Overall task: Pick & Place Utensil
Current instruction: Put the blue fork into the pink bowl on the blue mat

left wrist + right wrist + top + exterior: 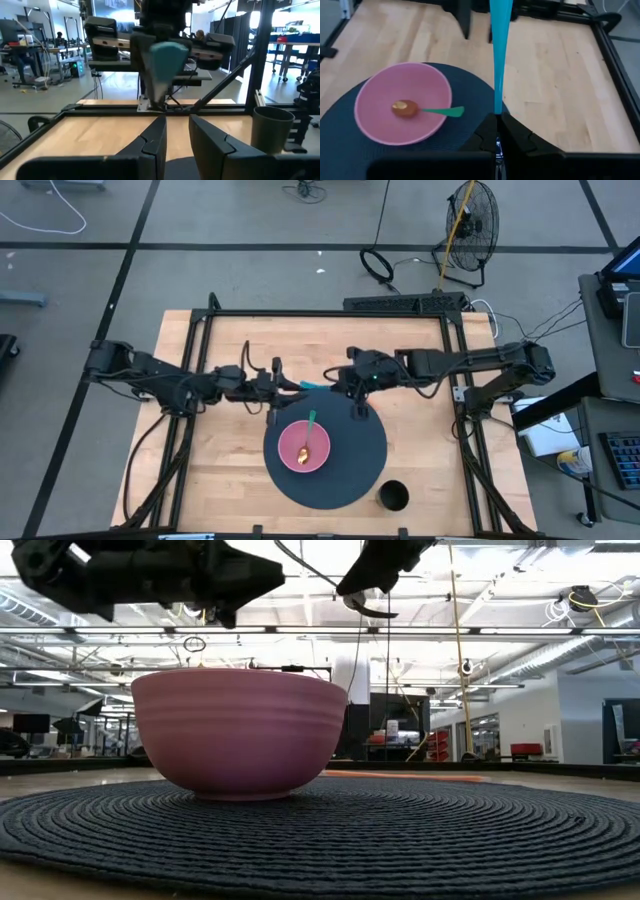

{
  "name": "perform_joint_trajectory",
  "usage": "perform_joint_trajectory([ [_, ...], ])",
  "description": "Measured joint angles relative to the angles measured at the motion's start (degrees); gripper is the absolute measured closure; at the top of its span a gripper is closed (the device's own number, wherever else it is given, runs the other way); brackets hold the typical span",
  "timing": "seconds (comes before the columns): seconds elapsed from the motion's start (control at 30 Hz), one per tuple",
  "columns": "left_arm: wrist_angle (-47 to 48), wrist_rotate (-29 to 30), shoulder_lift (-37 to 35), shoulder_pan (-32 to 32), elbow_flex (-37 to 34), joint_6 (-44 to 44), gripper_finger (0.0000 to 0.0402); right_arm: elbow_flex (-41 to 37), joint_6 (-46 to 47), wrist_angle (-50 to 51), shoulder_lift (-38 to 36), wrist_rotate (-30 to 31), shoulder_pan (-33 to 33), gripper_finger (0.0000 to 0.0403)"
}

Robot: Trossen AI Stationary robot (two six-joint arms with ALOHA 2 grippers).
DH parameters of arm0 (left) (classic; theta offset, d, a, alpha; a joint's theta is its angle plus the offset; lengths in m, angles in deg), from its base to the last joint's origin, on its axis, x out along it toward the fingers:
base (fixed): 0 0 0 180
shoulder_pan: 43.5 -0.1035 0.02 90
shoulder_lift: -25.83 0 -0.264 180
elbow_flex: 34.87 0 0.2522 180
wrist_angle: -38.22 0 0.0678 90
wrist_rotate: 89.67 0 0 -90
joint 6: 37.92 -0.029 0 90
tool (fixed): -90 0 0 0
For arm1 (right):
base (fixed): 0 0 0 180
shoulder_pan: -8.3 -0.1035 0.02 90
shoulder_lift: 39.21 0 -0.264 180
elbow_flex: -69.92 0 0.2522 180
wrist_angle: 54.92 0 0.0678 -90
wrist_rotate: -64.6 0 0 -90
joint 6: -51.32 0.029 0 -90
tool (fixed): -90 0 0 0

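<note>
A long teal utensil [499, 55] is held in the air by my right gripper [497, 120], above the far edge of the dark round mat [350, 470]. It points toward the table's left, at my left gripper [282, 386]. My left gripper [176, 137] is open and faces the utensil's free end [167, 60], which hangs just ahead of its fingers. I cannot see them touching. A pink bowl [303, 445] stands on the mat. In it lies a spoon [427, 110] with a green handle. My right gripper pinches the teal utensil by its one end [496, 107] between the two fingers. The fingers slant down from the table's right to the utensil. It sticks out ahead of them, lifted clear of the table and about level.
A black cup [393, 496] stands on the wood by the mat's near right edge and also shows as the cup [272, 130] in the left wrist view. A black frame runs around the table. Bare wood lies left and right of the mat.
</note>
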Motion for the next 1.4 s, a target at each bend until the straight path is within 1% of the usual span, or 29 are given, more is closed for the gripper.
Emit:
perform_joint_trajectory([
  [0.37, 0.0, 0.0, 4.9, 0.0, 5.2, -0.4, 0.0312, 0.0, -1.9, -1.4, 0.0, 0.0, -1.6, 0.0400],
  [0.43, 0.0, 0.0, 5.5, 0.0, 5.4, -0.9, 0.0305, 0.0, -2.2, -1.9, 0.0, 0.0, -1.6, 0.0400],
  [0.5, 0.1, -0.4, 6.1, 0.0, 5.8, -0.8, 0.0285, 0.0, -2.4, -2.1, 0.0, 0.0, -1.6, 0.0400],
  [0.67, 0.0, -0.2, 6.2, 0.0, 6.1, 0.4, 0.0216, 0.0, -2.4, -2.1, 0.0, 0.0, -1.6, 0.0399],
  [0.77, -0.5, 0.0, 6.3, -0.4, 6.1, 0.4, 0.0181, 0.0, -2.4, -2.7, 0.0, -0.1, -1.6, 0.0399],
  [0.87, -3.2, 0.0, 6.2, -0.6, 6.1, 0.5, 0.0161, 0.0, -2.4, -3.2, 0.0, -0.2, -1.6, 0.0399],
  [0.93, -4.0, 0.0, 6.2, -0.7, 6.1, 0.4, 0.0157, 0.0, -2.4, -3.4, 0.2, -0.2, -1.6, 0.0399],
  [1.03, -5.1, -0.2, 6.2, -0.8, 6.1, 0.0, 0.0165, 0.0, -2.3, -4.0, 0.6, -0.2, -1.6, 0.0399],
  [1.13, -5.4, -0.5, 6.2, -0.8, 6.1, -1.0, 0.0186, 0.1, -2.2, -5.3, 0.6, -0.2, -1.6, 0.0399],
  [1.4, -5.6, -1.6, 6.2, -0.6, 6.1, -2.4, 0.0279, 0.1, -2.3, -6.0, 0.6, -0.2, -1.6, 0.0399],
])
